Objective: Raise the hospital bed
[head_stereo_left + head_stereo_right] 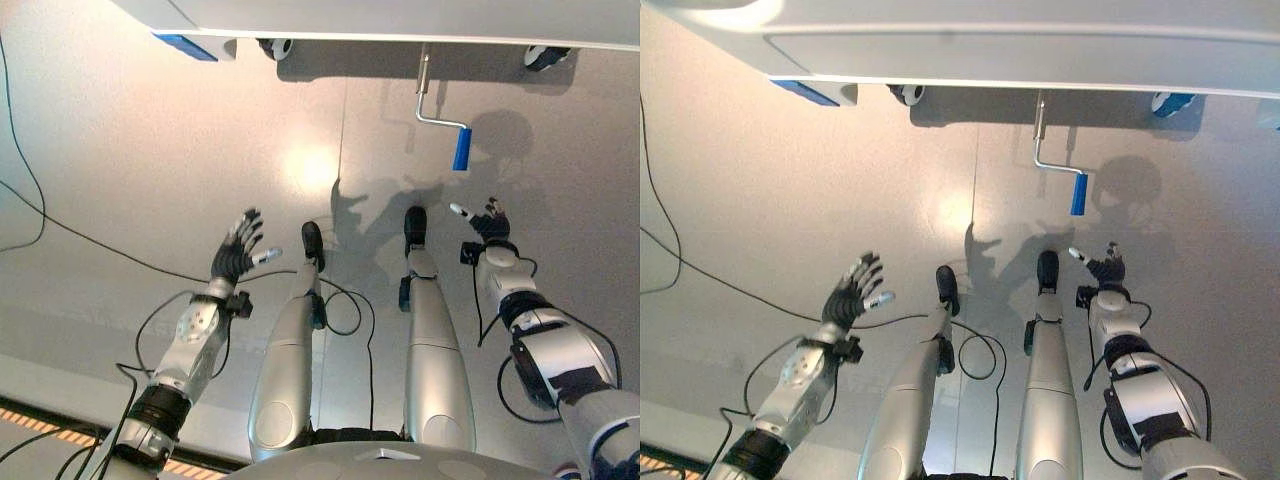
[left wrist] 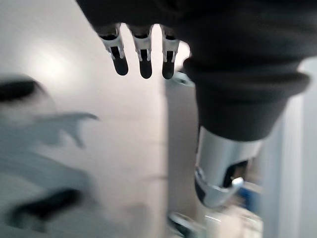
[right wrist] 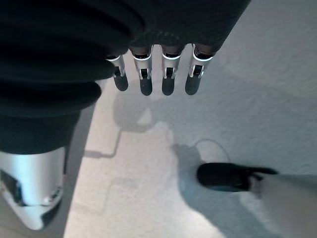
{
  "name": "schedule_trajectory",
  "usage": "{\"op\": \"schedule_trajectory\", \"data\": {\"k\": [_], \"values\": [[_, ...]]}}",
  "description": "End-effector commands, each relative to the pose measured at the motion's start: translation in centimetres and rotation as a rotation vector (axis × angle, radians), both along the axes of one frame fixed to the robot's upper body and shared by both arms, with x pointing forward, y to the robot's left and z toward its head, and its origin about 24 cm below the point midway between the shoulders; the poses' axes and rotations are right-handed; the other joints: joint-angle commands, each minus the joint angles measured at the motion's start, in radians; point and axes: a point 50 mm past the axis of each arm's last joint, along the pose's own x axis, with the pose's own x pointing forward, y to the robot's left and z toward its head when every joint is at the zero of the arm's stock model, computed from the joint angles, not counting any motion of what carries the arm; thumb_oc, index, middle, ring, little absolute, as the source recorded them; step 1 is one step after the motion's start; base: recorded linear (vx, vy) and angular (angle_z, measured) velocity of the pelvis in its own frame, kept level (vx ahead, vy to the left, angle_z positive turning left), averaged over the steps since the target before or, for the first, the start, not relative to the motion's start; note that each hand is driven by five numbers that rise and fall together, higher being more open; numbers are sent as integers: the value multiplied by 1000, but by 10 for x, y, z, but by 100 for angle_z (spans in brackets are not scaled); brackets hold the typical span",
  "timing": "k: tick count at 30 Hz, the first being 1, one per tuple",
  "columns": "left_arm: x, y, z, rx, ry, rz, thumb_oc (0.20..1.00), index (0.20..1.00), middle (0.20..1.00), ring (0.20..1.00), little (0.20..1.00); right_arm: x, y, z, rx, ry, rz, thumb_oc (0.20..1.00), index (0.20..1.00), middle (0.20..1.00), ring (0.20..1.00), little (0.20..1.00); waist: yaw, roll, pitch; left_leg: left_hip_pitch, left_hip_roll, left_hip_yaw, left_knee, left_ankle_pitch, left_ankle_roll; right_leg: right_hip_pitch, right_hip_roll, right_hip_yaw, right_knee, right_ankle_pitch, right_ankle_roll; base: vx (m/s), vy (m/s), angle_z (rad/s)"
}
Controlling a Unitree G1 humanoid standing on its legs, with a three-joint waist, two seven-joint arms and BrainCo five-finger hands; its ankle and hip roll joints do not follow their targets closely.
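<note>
Since the right hand has opened after being closed, the step in hand looks like drawing back from the crank. The crank hangs from the bed (image 1: 400, 20) edge in the upper right of the frame, its blue grip at the lower end. The right hand (image 1: 487, 222) hovers just below the grip, fingers spread, holding nothing. The left hand (image 1: 238, 248) sits lower left of centre, also spread and empty. Next, the right hand probably draws back from the grip, still open.

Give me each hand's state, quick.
Left hand: open, holding nothing.
Right hand: open, holding nothing, clear of the blue-gripped crank handle.
</note>
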Motion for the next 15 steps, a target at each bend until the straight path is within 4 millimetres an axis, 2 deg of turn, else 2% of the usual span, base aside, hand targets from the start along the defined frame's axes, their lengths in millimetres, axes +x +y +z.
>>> {"op": "schedule_trajectory", "data": {"k": [1, 4, 6, 8, 9, 12, 13, 15], "values": [[-13, 9, -15, 121, 64, -8, 1000, 1000, 1000, 1000, 1000, -27, -16, -19, -11, 48, -31, 1000, 1000, 1000, 1000, 1000, -20, -4, -13, 22, -33, -28, 82, -68, 7, 110, 32, -71, -48, -35, 31, 26, -5, 24], [-38, 19, -49, 214, 255, 2, 1000, 1000, 1000, 1000, 1000, -61, -21, -47, 14, 148, -57, 1000, 1000, 1000, 1000, 1000, -30, -16, -38, 79, -32, -32, 76, -80, 7, 177, 32, -79, -62, -41, 36, 85, 4, 13], [-50, 23, -61, 244, 334, 2, 1000, 1000, 1000, 1000, 1000, -76, -24, -58, 17, 197, -59, 1000, 1000, 1000, 1000, 1000, -33, -26, -64, 107, -29, -33, 65, -81, 7, 215, 32, -84, -81, -36, 39, 97, -8, -1], [-57, 25, -66, 252, 370, 0, 1000, 1000, 1000, 1000, 1000, -93, -25, -69, 18, 248, -50, 1000, 1000, 1000, 1000, 1000, -37, -36, -89, 140, -27, -36, 54, -83, 5, 252, 32, -91, -94, -37, 43, 126, -17, 3], [-66, 26, -74, 255, 425, -2, 1000, 1000, 1000, 1000, 1000, -109, -23, -80, 23, 306, -34, 1000, 1000, 1000, 1000, 1000, -39, -49, -121, 180, -24, -41, 40, -84, 3, 301, 33, -100, -113, -37, 46, 115, -12, 8], [-66, 26, -74, 255, 425, -2, 1000, 1000, 1000, 1000, 1000, -109, -23, -80, 23, 306, -34, 1000, 1000, 1000, 1000, 1000, -39, -49, -119, 184, -24, -42, 38, -84, 3, 305, 33, -100, -115, -37, 46, 62, -10, 6], [-69, 24, -78, 256, 445, -20, 1000, 1000, 1000, 1000, 1000, -128, -20, -92, 17, 386, 7, 1000, 1000, 1000, 1000, 1000, -41, -64, -165, 240, -17, -49, 20, -84, 0, 370, 31, -115, -144, -35, 50, 132, -31, -1], [-73, 24, -81, 248, 474, -12, 1000, 1000, 1000, 1000, 1000, -136, -17, -99, 15, 442, 32, 1000, 1000, 1000, 1000, 1000, -36, -72, -199, 278, -15, -52, 6, -82, -2, 419, 31, -124, -176, -30, 53, 107, -23, 9]]}}
